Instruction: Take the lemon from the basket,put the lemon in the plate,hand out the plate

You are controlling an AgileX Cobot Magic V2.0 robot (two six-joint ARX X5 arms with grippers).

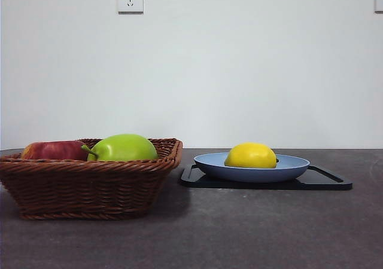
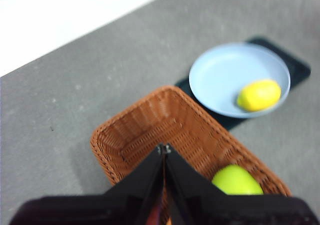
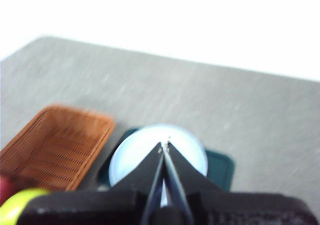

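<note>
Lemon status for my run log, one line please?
lemon in plate | plate on tray | left gripper shut | right gripper shut

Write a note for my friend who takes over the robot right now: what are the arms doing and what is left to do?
Left tool: shut, empty, up short of the basket.
Right tool: shut, empty, up short of the plate.
The lemon already lies in the plate, which sits on the black tray beside the basket.
A green fruit and a red apple remain in the basket.
Done: lemon taken out and put in the plate.
Left: pick up the plate and hand it out.
</note>
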